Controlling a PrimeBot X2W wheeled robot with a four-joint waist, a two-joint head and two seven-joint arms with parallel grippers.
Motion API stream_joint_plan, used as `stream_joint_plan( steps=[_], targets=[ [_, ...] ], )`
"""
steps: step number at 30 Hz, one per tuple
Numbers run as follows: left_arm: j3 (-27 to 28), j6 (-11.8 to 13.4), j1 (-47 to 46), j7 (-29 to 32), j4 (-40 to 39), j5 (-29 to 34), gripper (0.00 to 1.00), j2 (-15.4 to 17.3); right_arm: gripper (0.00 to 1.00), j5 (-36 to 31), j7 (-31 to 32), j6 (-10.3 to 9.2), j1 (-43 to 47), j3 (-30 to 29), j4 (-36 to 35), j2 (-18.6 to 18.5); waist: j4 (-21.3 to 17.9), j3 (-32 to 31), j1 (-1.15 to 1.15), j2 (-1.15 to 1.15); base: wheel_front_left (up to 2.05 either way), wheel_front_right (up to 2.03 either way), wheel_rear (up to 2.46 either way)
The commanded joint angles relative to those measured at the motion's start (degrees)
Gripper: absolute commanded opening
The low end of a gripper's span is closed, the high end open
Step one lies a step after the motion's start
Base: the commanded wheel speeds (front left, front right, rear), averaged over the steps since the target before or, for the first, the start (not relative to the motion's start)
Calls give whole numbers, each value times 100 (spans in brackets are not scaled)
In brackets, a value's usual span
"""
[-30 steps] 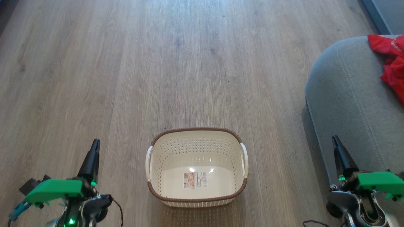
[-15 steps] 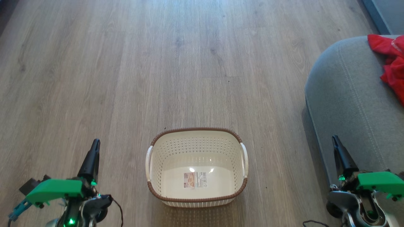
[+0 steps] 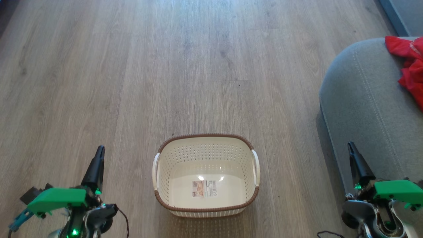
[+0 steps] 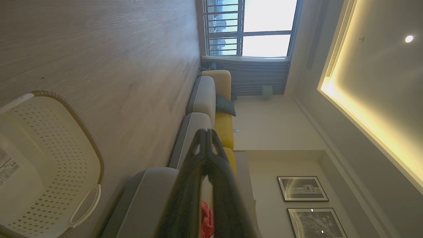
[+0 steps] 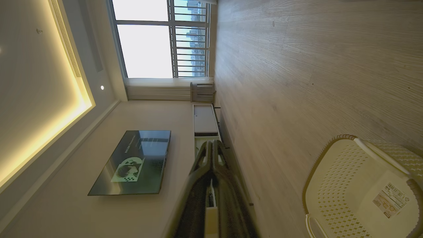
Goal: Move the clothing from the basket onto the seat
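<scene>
The cream basket [image 3: 205, 205] with its brown rim stands on the wood floor at bottom centre, holding nothing but a label on its bottom. Red clothing [image 3: 408, 66] lies on the grey seat [image 3: 363, 99] at the right edge. My left gripper [image 3: 100, 149] is shut at the lower left, well left of the basket. My right gripper [image 3: 350, 145] is shut at the lower right, over the seat's near edge. The left wrist view shows the basket [image 4: 49, 165], the seat [image 4: 145, 198], a strip of red clothing [image 4: 206, 219] and my shut left gripper [image 4: 206, 132]. The right wrist view shows the basket [image 5: 347, 185] and my shut right gripper [image 5: 213, 142].
Wood floor [image 3: 165, 66] stretches wide ahead of the basket. In the left wrist view a grey and yellow sofa [image 4: 211, 99] runs toward a window. The right wrist view shows a wall television [image 5: 132, 162] and a low white cabinet [image 5: 203, 120].
</scene>
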Motion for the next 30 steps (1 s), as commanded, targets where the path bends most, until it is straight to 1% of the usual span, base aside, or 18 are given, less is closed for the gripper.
stream_joint_plan(
  steps=[1,30],
  targets=[
    [198,-54,-157,19,-197,-38,0,49,0,35,33,0,-297,101,-223,-21,0,0,0,0,0,0,0],
    [197,-54,-157,18,-198,-38,0,49,0,35,32,0,-297,102,-223,-21,0,0,0,0,0,0,0]
  ],
)
